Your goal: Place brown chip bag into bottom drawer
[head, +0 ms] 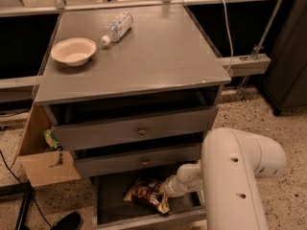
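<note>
The brown chip bag (146, 193) lies inside the open bottom drawer (111, 206), dark brown with pale yellow ends, near the drawer's middle. My gripper (163, 191) reaches into the drawer from the right, at the bag's right side; my white arm (235, 176) hides most of it. The bag seems to rest on the drawer's dark floor.
On the grey cabinet top (158, 51) sit a pale bowl (73, 50) and a lying plastic bottle (116, 26). Two shallower drawers (134, 128) stand slightly pulled out above. A cardboard box (43, 152) with a green packet (51, 139) stands at the left. A cable hangs at the back right.
</note>
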Available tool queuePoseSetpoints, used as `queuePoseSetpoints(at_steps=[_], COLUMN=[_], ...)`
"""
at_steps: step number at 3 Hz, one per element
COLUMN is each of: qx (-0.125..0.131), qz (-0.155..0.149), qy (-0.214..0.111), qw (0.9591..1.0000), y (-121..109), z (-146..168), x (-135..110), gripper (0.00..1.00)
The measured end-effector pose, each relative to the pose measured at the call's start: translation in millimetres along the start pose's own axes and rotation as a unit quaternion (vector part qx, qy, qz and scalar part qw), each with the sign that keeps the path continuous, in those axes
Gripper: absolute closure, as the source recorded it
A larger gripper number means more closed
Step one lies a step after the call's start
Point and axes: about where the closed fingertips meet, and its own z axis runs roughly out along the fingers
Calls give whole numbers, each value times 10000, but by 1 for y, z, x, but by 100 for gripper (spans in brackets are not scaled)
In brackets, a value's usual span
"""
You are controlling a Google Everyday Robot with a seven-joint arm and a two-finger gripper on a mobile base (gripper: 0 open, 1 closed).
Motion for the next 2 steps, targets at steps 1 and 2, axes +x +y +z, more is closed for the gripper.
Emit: queuePoseSetpoints(at_steps=[1,2], qx=[0,0], qz=[0,0], qy=[0,0], qw=[10000,10000], y=[0,0], z=[0,0], x=[0,0], gripper=[14,0])
